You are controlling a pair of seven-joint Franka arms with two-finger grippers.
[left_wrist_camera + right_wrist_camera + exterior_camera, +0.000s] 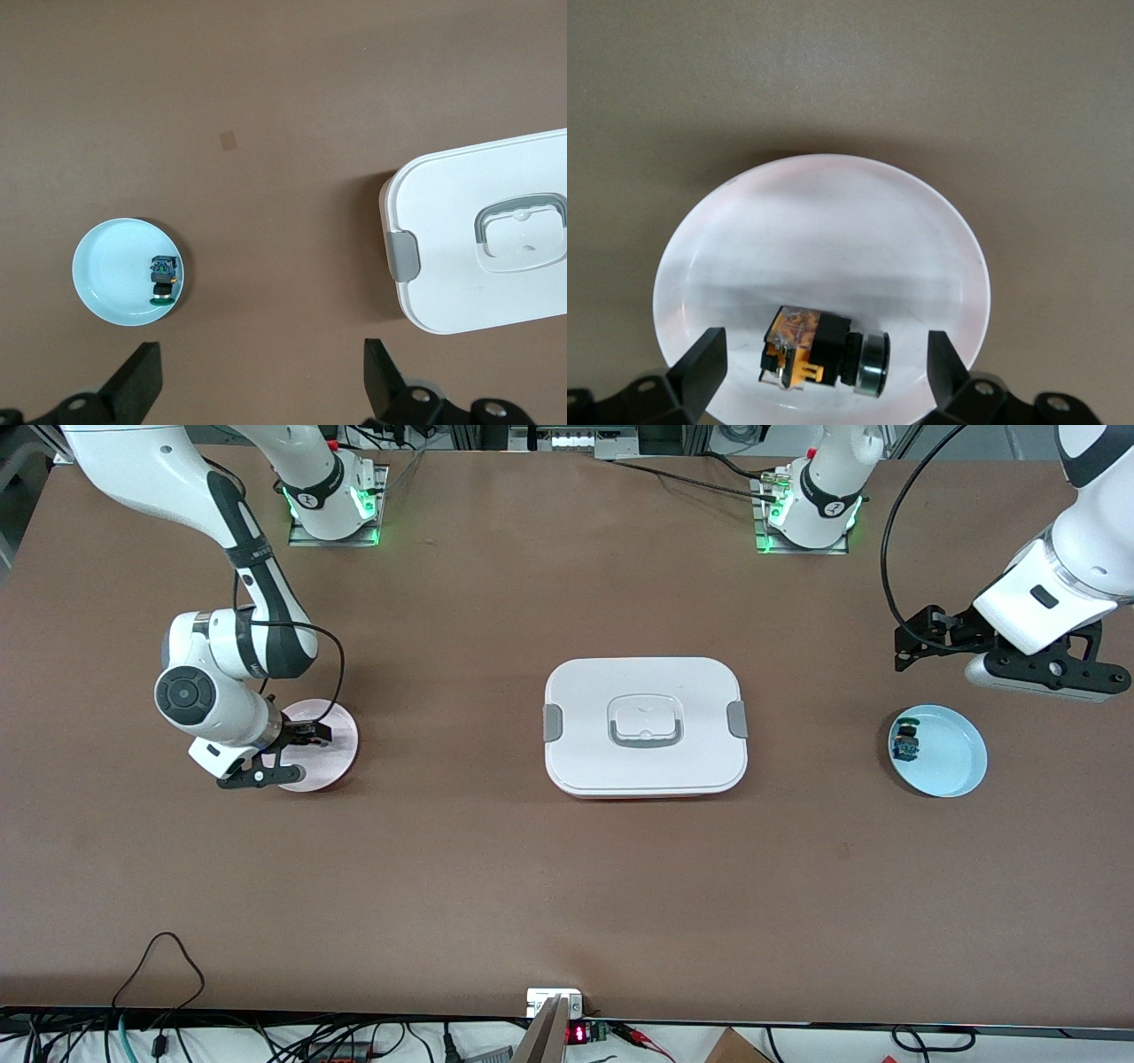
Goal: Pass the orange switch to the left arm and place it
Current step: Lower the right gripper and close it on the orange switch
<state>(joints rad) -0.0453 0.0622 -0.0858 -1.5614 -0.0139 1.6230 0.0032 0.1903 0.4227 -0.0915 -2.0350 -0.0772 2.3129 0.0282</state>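
The orange switch (819, 350), a small black block with orange parts and a metal ring, lies on its side on a pink plate (344, 737) toward the right arm's end of the table. My right gripper (282, 755) hangs low over that plate, open, its fingers (704, 359) on either side of the switch without touching it (826, 354). The gripper hides the switch in the front view. The white lidded box (585, 708) sits mid-table between the two plates. My left gripper (1050, 673) waits open and empty over bare table next to a blue plate (955, 757).
The blue plate (111, 283) holds a small black switch with green-blue parts (163, 279). The box (461, 204) has grey side clips and a recessed handle. Cables and electronics line the table's edge nearest the front camera.
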